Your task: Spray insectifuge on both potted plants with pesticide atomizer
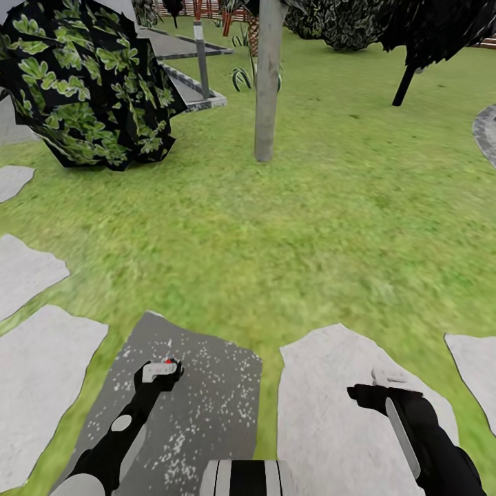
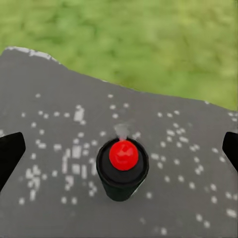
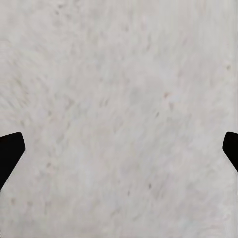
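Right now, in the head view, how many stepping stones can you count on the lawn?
6, some cut off by the frame: three pale ones stacked along the left edge, a dark speckled one, a pale one beside it, and one at the right edge.

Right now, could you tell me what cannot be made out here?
Head view: the leafy bush is cut by the top and left edges.
Left wrist view: the red-topped dark cylinder between the left fingers hides its own body, so its identity is unclear.
Right wrist view: the right fingers are cut by the side edges.
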You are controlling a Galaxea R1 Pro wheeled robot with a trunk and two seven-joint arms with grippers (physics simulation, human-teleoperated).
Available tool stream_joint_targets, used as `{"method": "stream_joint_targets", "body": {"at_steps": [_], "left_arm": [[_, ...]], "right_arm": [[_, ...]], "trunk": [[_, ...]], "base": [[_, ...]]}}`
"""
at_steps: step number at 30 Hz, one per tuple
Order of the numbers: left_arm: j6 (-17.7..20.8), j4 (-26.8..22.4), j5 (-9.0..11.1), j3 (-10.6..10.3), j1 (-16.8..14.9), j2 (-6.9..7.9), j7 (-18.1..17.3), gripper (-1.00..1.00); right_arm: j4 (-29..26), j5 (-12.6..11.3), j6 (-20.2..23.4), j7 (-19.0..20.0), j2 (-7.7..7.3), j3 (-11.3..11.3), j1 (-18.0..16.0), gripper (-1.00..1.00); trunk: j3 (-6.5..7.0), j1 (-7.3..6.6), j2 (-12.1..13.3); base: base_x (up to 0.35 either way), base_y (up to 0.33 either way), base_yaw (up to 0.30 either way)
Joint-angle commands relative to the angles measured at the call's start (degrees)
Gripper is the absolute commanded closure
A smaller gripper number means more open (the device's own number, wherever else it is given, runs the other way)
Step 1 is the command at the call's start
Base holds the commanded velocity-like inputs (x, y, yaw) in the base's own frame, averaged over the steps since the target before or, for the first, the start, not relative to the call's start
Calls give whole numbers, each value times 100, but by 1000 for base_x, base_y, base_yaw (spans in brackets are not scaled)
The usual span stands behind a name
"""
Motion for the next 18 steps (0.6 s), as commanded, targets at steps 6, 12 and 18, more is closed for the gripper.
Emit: {"method": "stream_joint_targets", "body": {"at_steps": [6, 12, 18], "left_arm": [[-16, 3, -24, 36, -3, -6, -59, -100], [-16, 2, -24, 35, -3, -6, -59, -100], [-16, 3, -24, 35, -3, -5, -57, -100]], "right_arm": [[-5, -30, 24, 1, 0, -5, -2, -100], [-5, -30, 24, 1, 0, -5, -2, -100], [-5, -30, 24, 1, 0, -5, -2, -100]], "trunk": [[-4, 0, -1], [-4, 0, -1], [-70, 8, -5]], "base": [[33, 0, 0], [3, 0, 0], [0, 0, 0]]}}
